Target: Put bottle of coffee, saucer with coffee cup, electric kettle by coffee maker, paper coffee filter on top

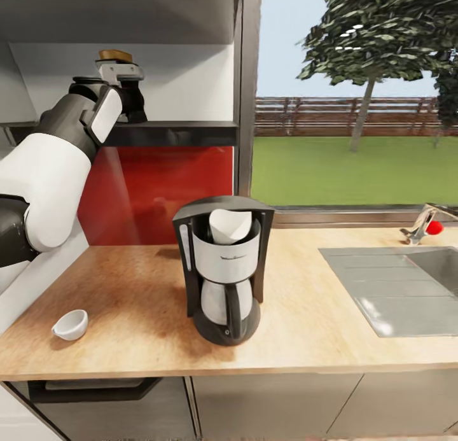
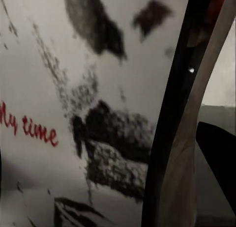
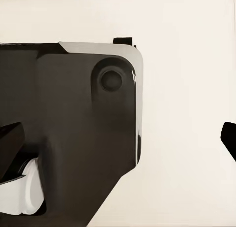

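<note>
The bottle of coffee [image 1: 115, 55] is held in my left gripper at the upper kitchen shelf [image 1: 178, 133]; its brown lid shows above my left gripper [image 1: 130, 100], which hides the rest. The bottle's label [image 2: 98, 89], with red "My time" lettering, fills the space between the fingers. One dark finger [image 2: 219, 158] touches the bottle's side, so the jaws are closed on it. The black and silver coffee maker [image 1: 224, 272] stands mid-counter with a white paper filter [image 1: 229, 225] on top. A white coffee cup [image 1: 70, 324] sits at the counter's front left. My right gripper [image 3: 120, 148] is open before a dark robot part.
A steel sink [image 1: 407, 288] with a faucet [image 1: 423, 223] takes up the counter's right side. A red backsplash [image 1: 159, 186] sits under the shelf, with a window to its right. The wooden countertop [image 1: 127, 288] has bare room on both sides of the coffee maker.
</note>
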Motion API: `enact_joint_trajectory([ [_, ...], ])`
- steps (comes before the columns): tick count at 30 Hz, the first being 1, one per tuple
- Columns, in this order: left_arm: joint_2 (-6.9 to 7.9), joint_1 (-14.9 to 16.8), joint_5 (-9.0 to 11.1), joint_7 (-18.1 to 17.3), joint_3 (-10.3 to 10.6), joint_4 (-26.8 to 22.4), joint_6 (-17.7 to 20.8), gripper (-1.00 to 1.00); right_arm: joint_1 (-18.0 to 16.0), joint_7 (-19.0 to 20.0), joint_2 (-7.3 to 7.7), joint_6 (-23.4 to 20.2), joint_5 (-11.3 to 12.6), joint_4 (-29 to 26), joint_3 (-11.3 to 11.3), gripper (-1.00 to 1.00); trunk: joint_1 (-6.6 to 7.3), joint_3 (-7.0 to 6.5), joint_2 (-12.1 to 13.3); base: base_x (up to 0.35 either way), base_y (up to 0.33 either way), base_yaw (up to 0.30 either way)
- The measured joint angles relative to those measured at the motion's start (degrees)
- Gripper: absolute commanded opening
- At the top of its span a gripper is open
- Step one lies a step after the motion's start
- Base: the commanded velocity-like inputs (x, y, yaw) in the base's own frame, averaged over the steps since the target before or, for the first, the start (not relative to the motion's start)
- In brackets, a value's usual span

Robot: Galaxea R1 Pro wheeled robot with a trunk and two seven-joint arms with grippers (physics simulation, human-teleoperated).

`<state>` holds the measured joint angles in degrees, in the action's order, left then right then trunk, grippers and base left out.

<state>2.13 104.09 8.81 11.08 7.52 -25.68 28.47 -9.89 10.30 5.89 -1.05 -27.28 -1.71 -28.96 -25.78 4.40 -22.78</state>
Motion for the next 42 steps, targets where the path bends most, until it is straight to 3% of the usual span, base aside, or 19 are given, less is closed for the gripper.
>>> enact_joint_trajectory([
  [19,0.00,0.01,-0.01,0.01,0.10,-0.08,0.04,-1.00,-0.01,-0.01,0.00,-0.02,0.08,-0.22,-0.14,1.00,0.02,0.00,-0.01,-0.085,-0.025,-0.056],
  [42,-0.30,0.01,0.05,0.01,-0.06,-0.06,0.12,-1.00,0.00,0.01,0.00,-0.06,0.09,-0.17,-0.09,1.00,0.02,0.01,-0.01,0.000,0.000,-0.279],
])
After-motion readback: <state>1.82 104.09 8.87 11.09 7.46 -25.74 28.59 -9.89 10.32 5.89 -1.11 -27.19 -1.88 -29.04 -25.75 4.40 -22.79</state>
